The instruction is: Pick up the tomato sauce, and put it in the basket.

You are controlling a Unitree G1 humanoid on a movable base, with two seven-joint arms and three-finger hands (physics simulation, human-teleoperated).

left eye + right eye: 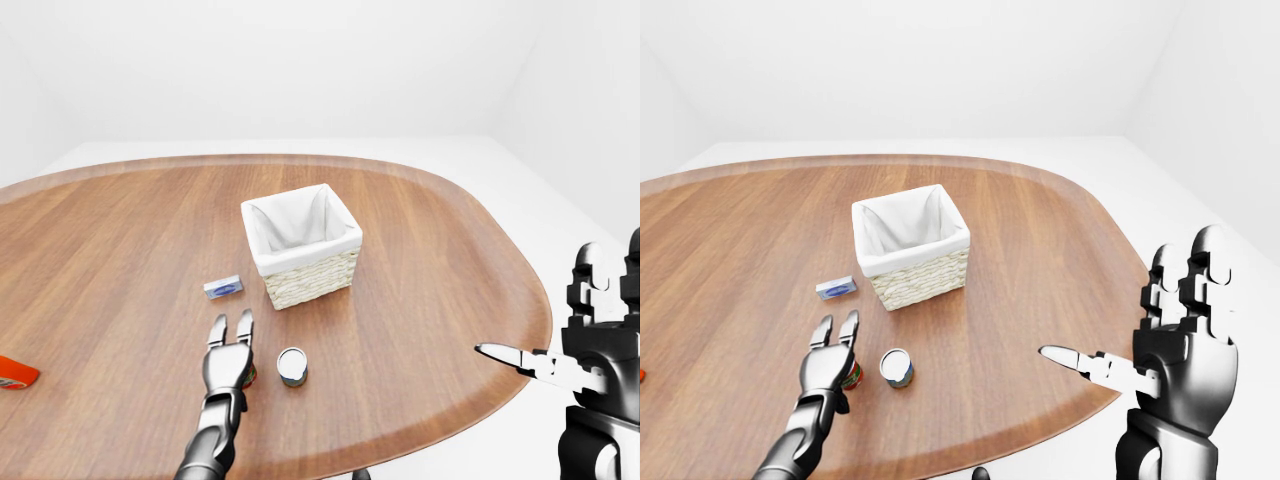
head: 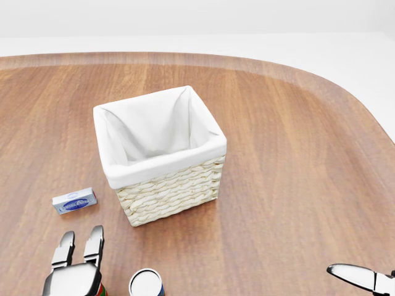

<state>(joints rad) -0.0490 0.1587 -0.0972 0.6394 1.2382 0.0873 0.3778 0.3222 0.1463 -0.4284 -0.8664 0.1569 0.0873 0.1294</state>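
**Left hand poised over the tomato sauce can near the table's lower edge**

The grey three-finger left hand (image 1: 830, 362) reaches in from the bottom of the right-eye view, fingers (image 2: 94, 243) extended and spread, grasping nothing. Partly hidden beneath its palm stands the small red-labelled tomato sauce can (image 1: 852, 375), close to the lower edge of the rounded brown wooden table (image 1: 440, 250). Just right of this can stands a second small can with a pale lid (image 1: 292, 366). Further toward the table's middle lie a small blue-and-white flat box (image 2: 74, 201) and, right of it, the square woven wicker basket with a white cloth liner (image 2: 159, 154). The grey right hand (image 1: 1180, 350) is raised beyond the table's right edge, fingers upright and thumb out, holding nothing.
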